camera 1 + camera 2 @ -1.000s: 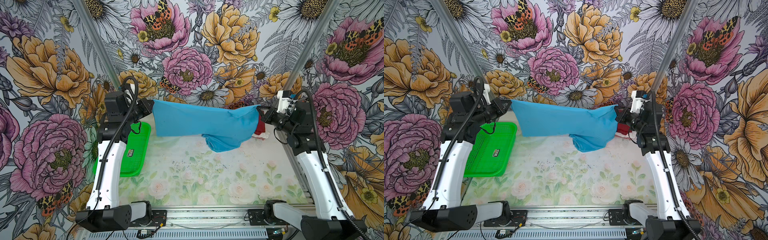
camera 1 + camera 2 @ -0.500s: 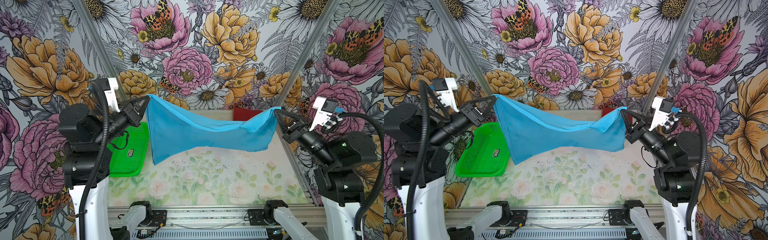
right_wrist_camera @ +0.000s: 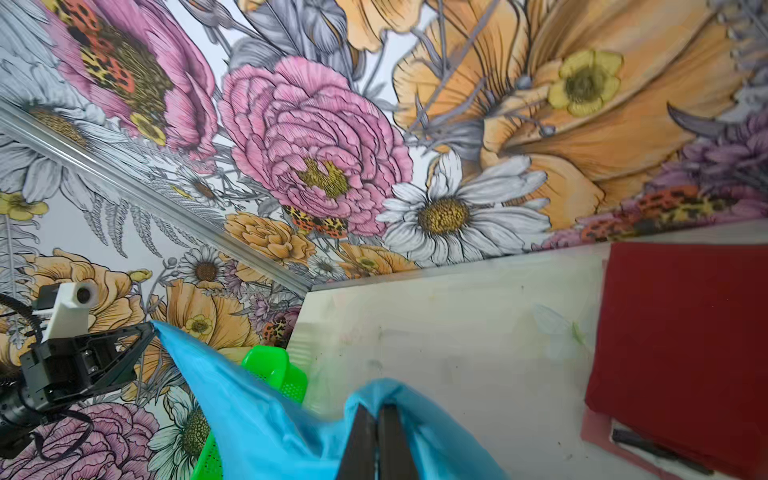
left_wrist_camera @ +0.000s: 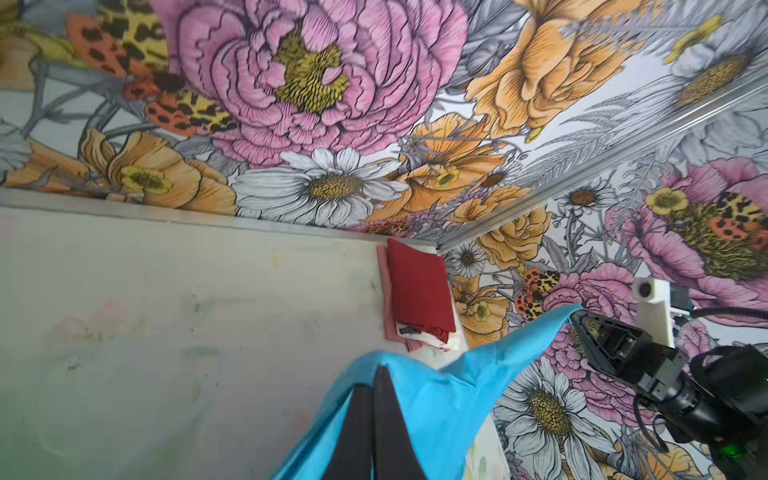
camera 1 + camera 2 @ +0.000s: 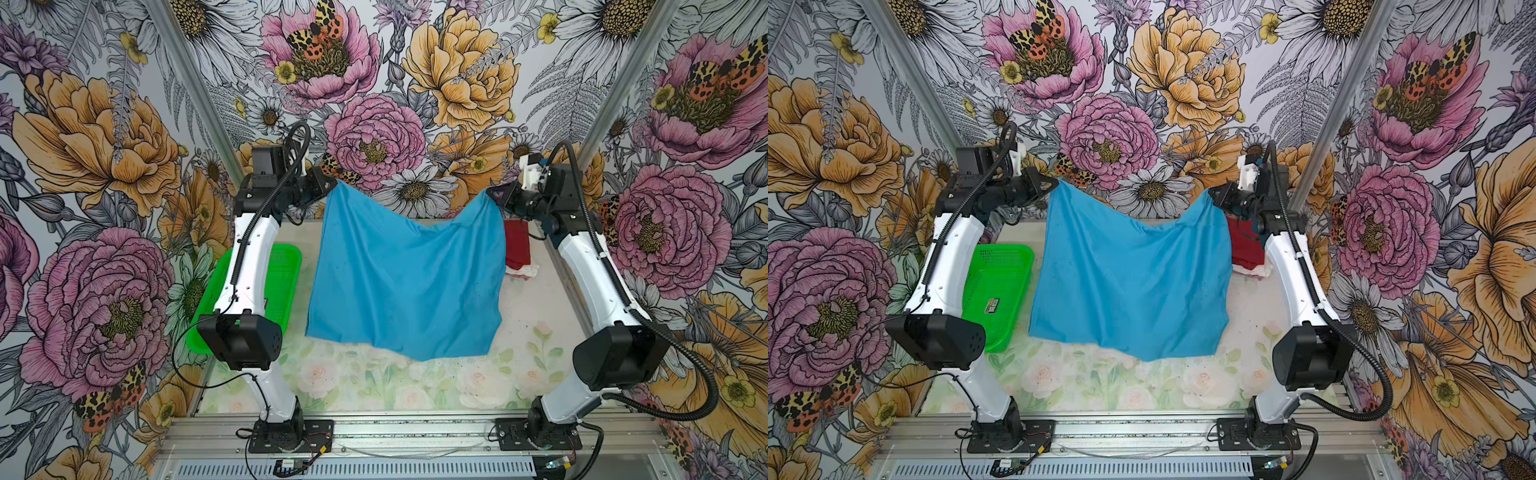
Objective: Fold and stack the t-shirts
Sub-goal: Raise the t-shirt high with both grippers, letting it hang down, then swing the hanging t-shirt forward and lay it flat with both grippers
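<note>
Left fingers (image 5: 327,185) and right fingers (image 5: 498,194) pinched closed, raised high, pointing toward each other.

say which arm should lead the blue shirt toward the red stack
Right, probably: right gripper pinches the blue shirt corner beside the red stack; left gripper holds the corner by the green basket.

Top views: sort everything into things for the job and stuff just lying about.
Job: sky-blue t-shirt, pinched by left jaws and right jaws; dark red folded t-shirt; pinkish and white t-shirts under it.
Lying about: green basket.
</note>
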